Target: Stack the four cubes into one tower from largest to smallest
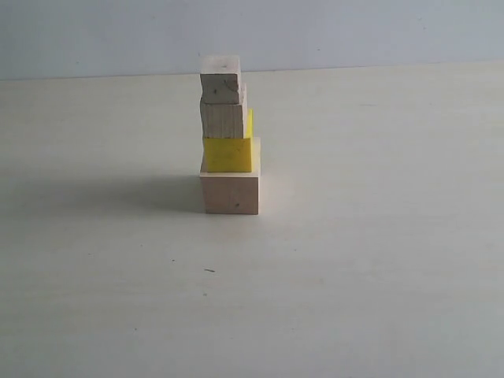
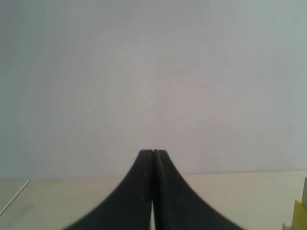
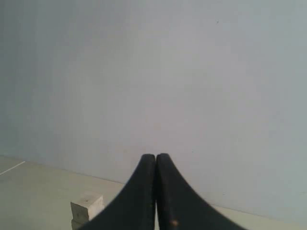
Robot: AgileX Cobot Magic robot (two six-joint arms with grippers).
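Note:
The tower stands mid-table in the exterior view: a large pale wood cube (image 1: 229, 193) at the base, the yellow cube (image 1: 228, 154) on it, a medium wood cube (image 1: 223, 118) above, and the small wood cube (image 1: 220, 79) on top, each a little off-centre. Neither arm shows in that view. My left gripper (image 2: 153, 152) is shut and empty, with a sliver of the yellow cube (image 2: 300, 214) at the edge of its view. My right gripper (image 3: 156, 156) is shut and empty too, well back from the small top cube (image 3: 87, 205).
The tower's shadow falls on the pale tabletop (image 1: 354, 260) to its left. A plain light wall (image 1: 354, 31) runs behind the table's far edge.

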